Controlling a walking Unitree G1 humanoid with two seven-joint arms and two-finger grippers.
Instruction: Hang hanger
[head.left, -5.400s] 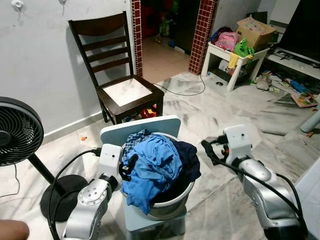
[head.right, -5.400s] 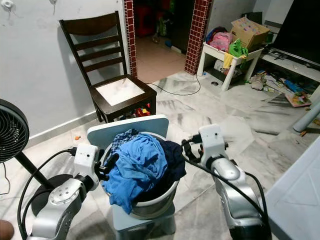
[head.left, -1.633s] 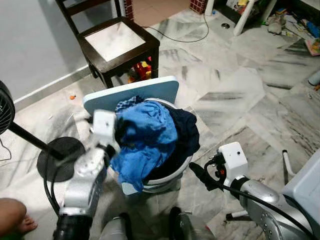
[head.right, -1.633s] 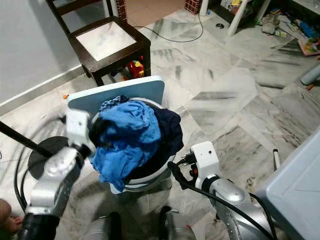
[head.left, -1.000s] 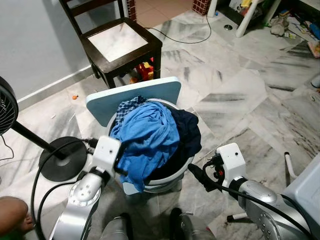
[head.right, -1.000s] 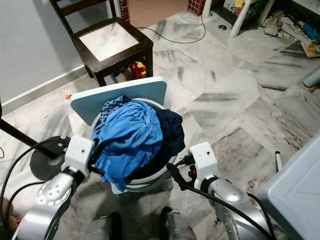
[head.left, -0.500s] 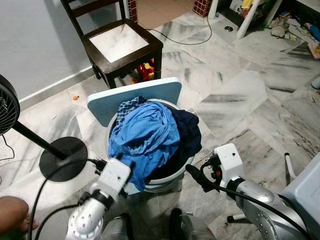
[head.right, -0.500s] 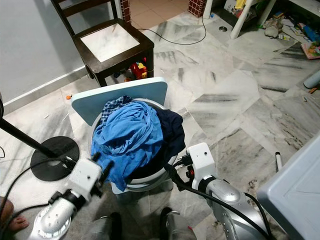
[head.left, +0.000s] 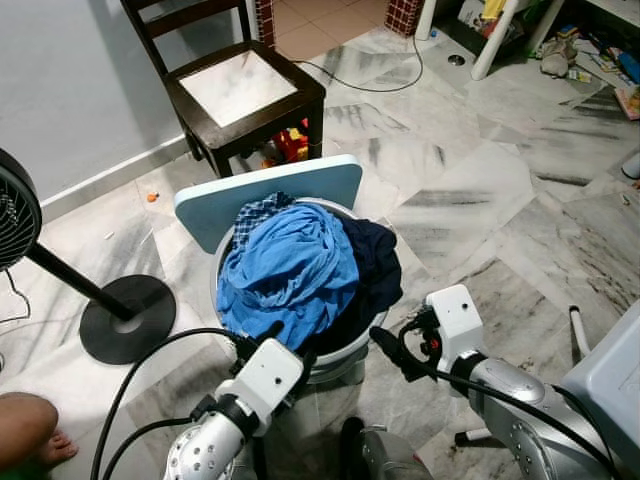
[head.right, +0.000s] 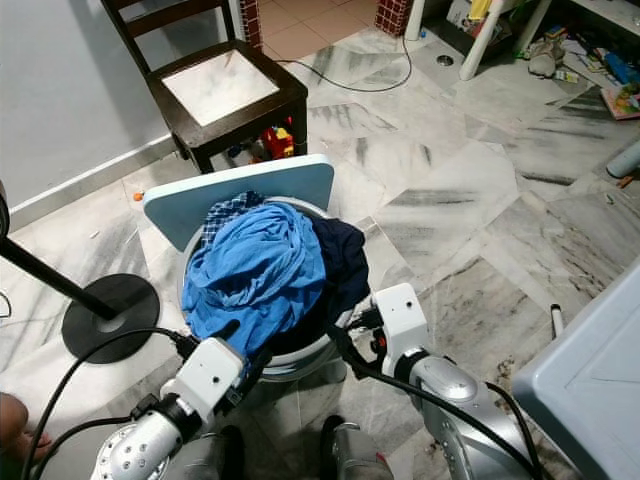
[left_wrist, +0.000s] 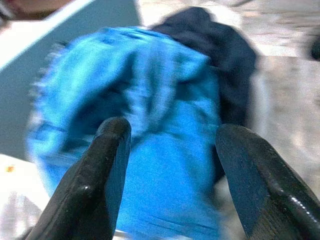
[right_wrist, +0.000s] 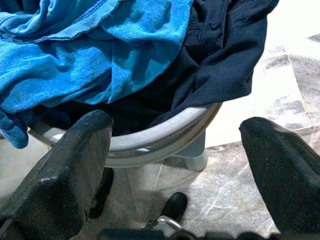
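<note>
The robot stands over a round grey laundry basket (head.left: 335, 362) heaped with clothes: a bright blue garment (head.left: 285, 275) on top, a dark navy garment (head.left: 375, 270) beside it toward the right arm's side, and a checked cloth (head.left: 255, 214) peeking out at the far edge. The basket sits on a pale blue stool (head.left: 265, 190) whose flat board rises behind the pile. The left gripper (left_wrist: 167, 165) is low at the near side of the basket, just in front of the hanging edge of the blue garment; in the left wrist view its two black fingers (left_wrist: 105, 175) are spread apart with the blue cloth seen between them, blurred, and nothing pinched. The right gripper (right_wrist: 175, 165) is close beside the basket on the navy garment's side, pointed at its rim; in the right wrist view its fingers (right_wrist: 65, 165) are spread wide and empty, framing the grey rim with the navy cloth draped over it. No hanger can be made out among the clothes or near either gripper. Beyond the basket stands a dark wooden chair (head.left: 250, 85), and to the basket's left the base of a standing fan (head.left: 125, 318) on the marble floor (head.left: 480, 190). A person's bare foot (head.left: 28, 432) shows at the left arm's side.
</note>
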